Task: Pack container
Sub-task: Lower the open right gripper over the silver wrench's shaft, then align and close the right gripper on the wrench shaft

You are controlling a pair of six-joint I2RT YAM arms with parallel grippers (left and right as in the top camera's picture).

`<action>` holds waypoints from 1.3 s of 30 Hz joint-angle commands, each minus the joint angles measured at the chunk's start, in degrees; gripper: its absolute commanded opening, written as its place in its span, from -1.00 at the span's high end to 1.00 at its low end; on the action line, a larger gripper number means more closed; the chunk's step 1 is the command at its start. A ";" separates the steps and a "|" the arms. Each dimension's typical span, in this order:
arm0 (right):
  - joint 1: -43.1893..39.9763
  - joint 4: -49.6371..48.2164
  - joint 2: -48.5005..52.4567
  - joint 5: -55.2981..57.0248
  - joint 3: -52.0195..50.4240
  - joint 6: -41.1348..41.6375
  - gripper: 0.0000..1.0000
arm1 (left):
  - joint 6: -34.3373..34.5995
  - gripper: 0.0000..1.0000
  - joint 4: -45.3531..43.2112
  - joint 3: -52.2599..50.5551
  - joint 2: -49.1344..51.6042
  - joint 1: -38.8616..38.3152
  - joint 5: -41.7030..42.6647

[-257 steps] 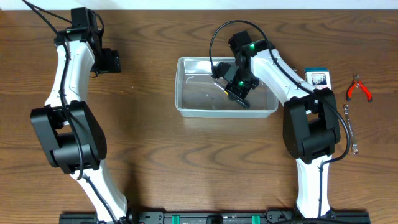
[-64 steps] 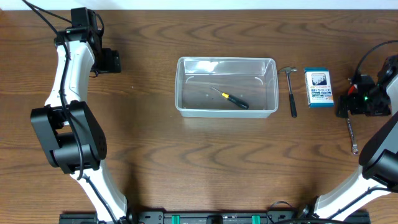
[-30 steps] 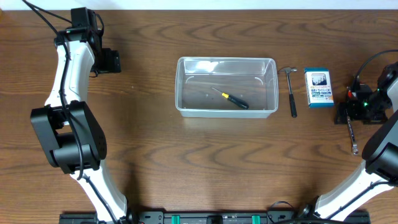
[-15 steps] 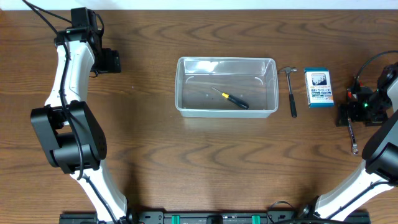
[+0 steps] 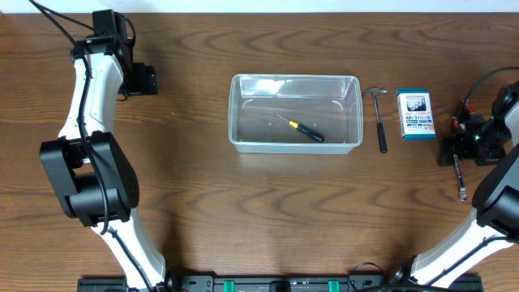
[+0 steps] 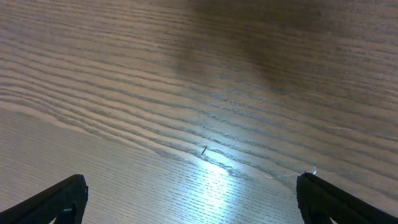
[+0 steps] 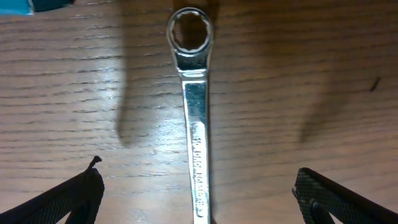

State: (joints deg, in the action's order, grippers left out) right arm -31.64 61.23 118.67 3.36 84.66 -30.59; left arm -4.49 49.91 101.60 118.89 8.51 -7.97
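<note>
The table (image 6: 205, 93) is brown wood with a plain grain, smooth, and sheeny enough to throw back a pale glare. The container (image 5: 296, 148) is clear, colourless plastic with a glossy rim, and the wrench (image 7: 194, 124) near the table's right edge is bright polished metal, with lettering stamped along its shank. The hammer (image 5: 379, 120) has a dull grey metal head.

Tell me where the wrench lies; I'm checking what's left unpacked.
Overhead view, far right: the wrench lies under the right gripper, right of the blue-and-white box.

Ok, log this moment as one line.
right claw: open above wrench | left claw: open above table | container: screwdriver inside | hammer, blue-and-white box: outside container
</note>
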 commanded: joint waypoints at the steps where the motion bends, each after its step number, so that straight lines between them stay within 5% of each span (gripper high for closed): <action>1: -0.15 -0.20 0.61 1.16 -0.70 -0.35 -0.99 | 0.09 -0.96 0.15 -0.24 1.03 0.04 -0.87; 39: 0.13 -2.16 0.61 3.76 -4.28 -0.37 -0.99 | 0.09 -0.96 0.15 -0.24 1.03 0.04 -0.87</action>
State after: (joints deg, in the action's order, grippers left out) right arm -31.64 59.09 118.67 5.52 80.71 -30.59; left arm -4.49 49.91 101.60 118.89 8.51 -7.97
